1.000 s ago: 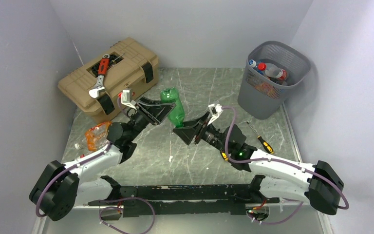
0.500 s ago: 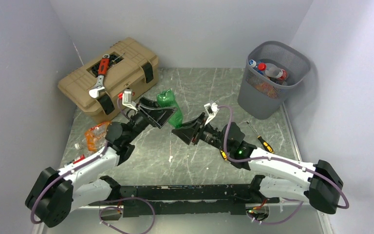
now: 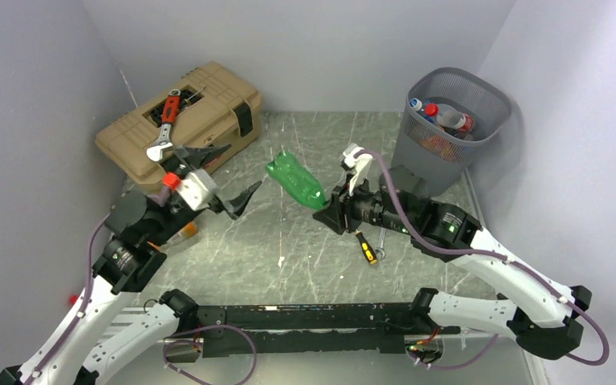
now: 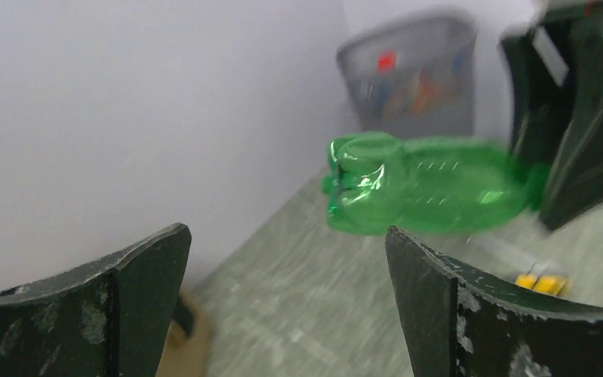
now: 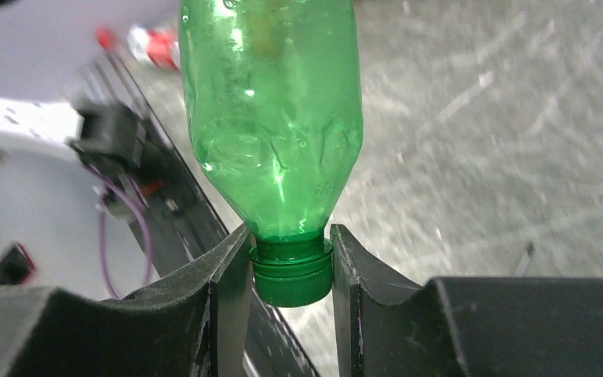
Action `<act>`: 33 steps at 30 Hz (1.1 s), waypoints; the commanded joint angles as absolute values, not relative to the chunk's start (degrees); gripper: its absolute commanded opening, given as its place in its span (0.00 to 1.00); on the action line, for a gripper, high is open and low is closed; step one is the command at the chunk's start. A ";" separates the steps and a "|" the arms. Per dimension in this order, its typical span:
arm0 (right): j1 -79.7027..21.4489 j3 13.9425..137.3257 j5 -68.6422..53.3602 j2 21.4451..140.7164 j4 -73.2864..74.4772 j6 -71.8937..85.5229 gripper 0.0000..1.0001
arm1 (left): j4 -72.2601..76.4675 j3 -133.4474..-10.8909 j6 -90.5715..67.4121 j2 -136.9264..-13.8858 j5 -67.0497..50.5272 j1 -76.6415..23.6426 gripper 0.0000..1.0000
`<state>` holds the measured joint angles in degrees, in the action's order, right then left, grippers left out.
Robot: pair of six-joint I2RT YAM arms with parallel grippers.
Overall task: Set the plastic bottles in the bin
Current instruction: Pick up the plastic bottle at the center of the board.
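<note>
A crushed green plastic bottle (image 3: 295, 181) hangs in the air over the middle of the table, lying nearly level. My right gripper (image 3: 330, 213) is shut on its green cap (image 5: 292, 271), one finger on each side of the neck. The bottle's body (image 5: 271, 118) sticks out away from the fingers. My left gripper (image 3: 223, 175) stands wide open to the left of the bottle (image 4: 424, 184), apart from it, with nothing between its fingers (image 4: 286, 236). The grey mesh bin (image 3: 417, 88) stands at the far right with several bottles (image 3: 443, 117) inside. A bit of an orange bottle (image 3: 183, 232) shows under the left arm.
A tan toolbox (image 3: 208, 100) with a red-handled wrench (image 3: 164, 128) on its lid stands at the far left. A yellow-and-black screwdriver (image 3: 365, 245) lies on the table just below the right gripper. Walls close in the left, back and right sides.
The left gripper opened, let go of the green bottle and drew back to the left. The right gripper closed on the bottle's cap and carried it up and slightly right.
</note>
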<state>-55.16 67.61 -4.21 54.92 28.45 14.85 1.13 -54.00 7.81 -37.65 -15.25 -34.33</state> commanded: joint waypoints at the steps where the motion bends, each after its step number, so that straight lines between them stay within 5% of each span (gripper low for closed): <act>1: -55.02 72.18 -0.80 59.49 53.28 9.91 0.00 | -22.17 -53.50 43.71 -40.81 -18.69 -34.83 0.99; 9: -55.02 77.86 0.27 66.01 57.42 9.03 0.00 | -28.28 -55.32 63.01 -45.52 -16.70 -42.16 0.99; 26: -55.27 86.05 -6.09 73.37 59.98 6.28 0.00 | -21.39 -53.99 67.63 -56.99 -6.36 -55.70 0.99; 33: -55.28 85.52 -6.90 72.61 58.71 6.43 0.00 | -18.54 -54.56 65.19 -60.78 -0.83 -57.28 0.72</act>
